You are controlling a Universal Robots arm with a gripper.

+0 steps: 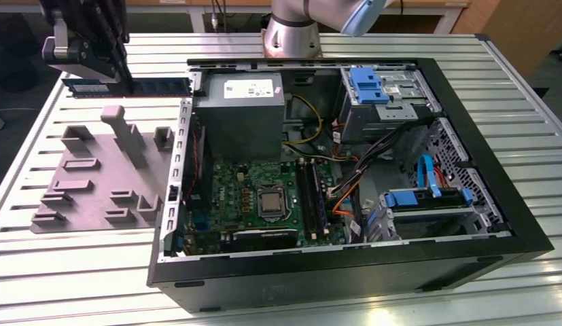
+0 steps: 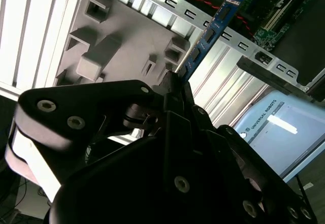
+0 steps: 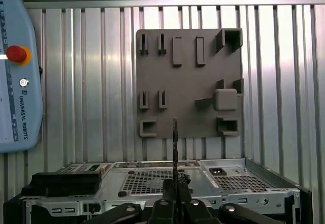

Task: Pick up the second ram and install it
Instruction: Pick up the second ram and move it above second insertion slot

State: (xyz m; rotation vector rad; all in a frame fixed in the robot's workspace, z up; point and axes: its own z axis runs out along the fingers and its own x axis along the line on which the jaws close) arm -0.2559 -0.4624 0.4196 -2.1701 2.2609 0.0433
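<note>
The second ram [image 1: 158,86] is a slim dark blue-green stick with black chips, held level near the far left corner of the table in the exterior view. My gripper [image 1: 115,78] is shut on it near its middle. In the second wrist view the ram [image 2: 213,28] sticks out past the gripper [image 2: 175,79] towards the case. The first wrist view shows the ram [image 3: 175,142] edge-on, rising from the gripper [image 3: 175,186], above the near edge of the grey holder block [image 3: 188,82]. The motherboard's long black slots [image 1: 312,197] lie inside the open case.
The grey holder block [image 1: 99,176] sits on the slatted table left of the open black computer case [image 1: 353,272]. Inside are the green motherboard [image 1: 253,197], a power supply [image 1: 240,115], cables and blue drive brackets [image 1: 426,198]. A teach pendant [image 3: 15,76] lies beside the block.
</note>
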